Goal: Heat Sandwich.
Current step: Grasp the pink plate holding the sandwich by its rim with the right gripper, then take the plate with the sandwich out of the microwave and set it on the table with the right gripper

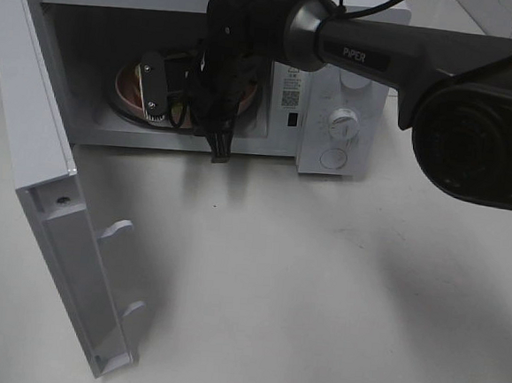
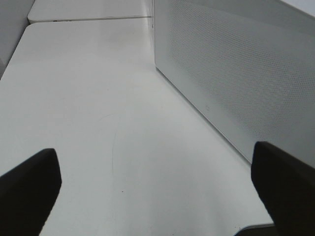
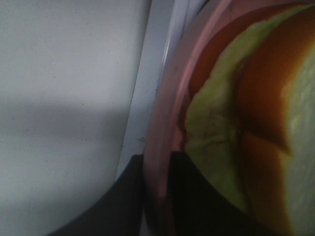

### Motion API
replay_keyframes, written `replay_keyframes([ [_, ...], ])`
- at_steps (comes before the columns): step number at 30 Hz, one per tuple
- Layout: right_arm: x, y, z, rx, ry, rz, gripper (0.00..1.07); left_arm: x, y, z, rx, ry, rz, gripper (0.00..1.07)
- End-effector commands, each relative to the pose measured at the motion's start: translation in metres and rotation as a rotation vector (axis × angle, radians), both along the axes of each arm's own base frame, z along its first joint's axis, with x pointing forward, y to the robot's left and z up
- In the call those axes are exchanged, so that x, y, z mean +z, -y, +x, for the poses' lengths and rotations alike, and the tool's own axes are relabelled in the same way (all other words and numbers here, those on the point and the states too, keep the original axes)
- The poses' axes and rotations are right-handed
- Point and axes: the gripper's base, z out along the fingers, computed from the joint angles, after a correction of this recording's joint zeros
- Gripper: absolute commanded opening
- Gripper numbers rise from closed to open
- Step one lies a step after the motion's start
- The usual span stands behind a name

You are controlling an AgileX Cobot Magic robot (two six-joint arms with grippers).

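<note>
1. Right pincer (image 3: pixel 156 196): reaches into the open microwave; its two dark fingers (image 3: pixel 123 201) sit one on each side of the pink plate's rim, pinching the plate (image 3: pixel 162 123).
2. Sandwich (image 3: pixel 266 113): lies on the pink plate inside the microwave cavity; tan-brown crust and pale green filling show close to the pinched rim. From the high camera it is mostly hidden behind the right arm (image 1: pixel 373 50).
3. Left pincer (image 2: pixel 157 191): fingers spread wide, nothing between them; it hovers over the bare white counter (image 2: pixel 88 108) beside the perforated side wall of the microwave (image 2: pixel 236 69).
4. Microwave door (image 1: pixel 50 211): swung fully open toward the left of the high view, latch hooks visible on its inner edge.
5. Control panel with two white dials (image 1: pixel 341 123) is on the right of the cavity.
</note>
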Motion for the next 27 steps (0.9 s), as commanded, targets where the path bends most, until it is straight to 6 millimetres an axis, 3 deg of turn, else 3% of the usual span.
replay_keyframes([
  [1, -0.017, 0.008, -0.008, -0.021, -0.128, -0.066, 0.00, -0.001, 0.000, -0.003, -0.001, 0.017, 0.000, 1.04],
  [27, 0.022, 0.031, -0.031, 0.187, -0.020, -0.103, 0.00, -0.001, 0.000, -0.003, -0.001, 0.017, 0.000, 1.04],
])
